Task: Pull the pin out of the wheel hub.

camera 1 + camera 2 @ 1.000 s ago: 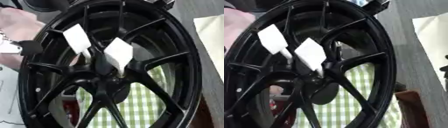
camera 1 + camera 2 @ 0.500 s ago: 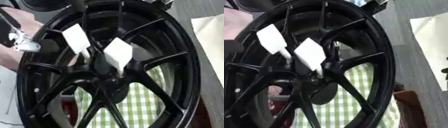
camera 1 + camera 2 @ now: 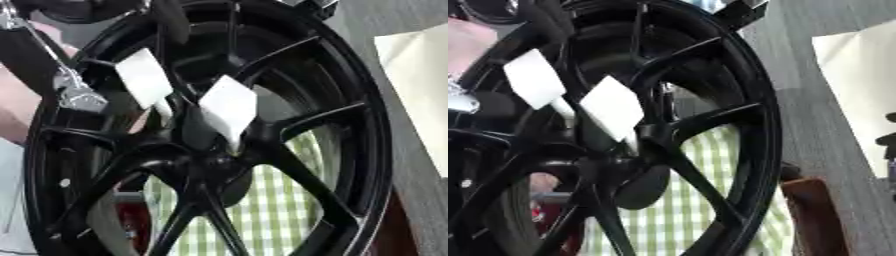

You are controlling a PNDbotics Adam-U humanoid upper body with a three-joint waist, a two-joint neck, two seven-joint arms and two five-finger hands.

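Left eye view: black wheel [image 3: 262, 150] lies flat, hub [image 3: 206, 165] facing up so the white-tagged pins [image 3: 229, 111] stay reachable; left hand [image 3: 74, 95] at the rim, fingers impossible to read; right hand unseen.

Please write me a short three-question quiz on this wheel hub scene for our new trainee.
1. True or false: two white tags stand near the centre of the black wheel hub.
2. What shows through the spokes low in the views? A. green checked cloth B. blue foam C. bare metal
3. Fill in: at the right edge of the right eye view, something dark shows against the pale ____.

Key: 1 true; 2 A; 3 sheet.
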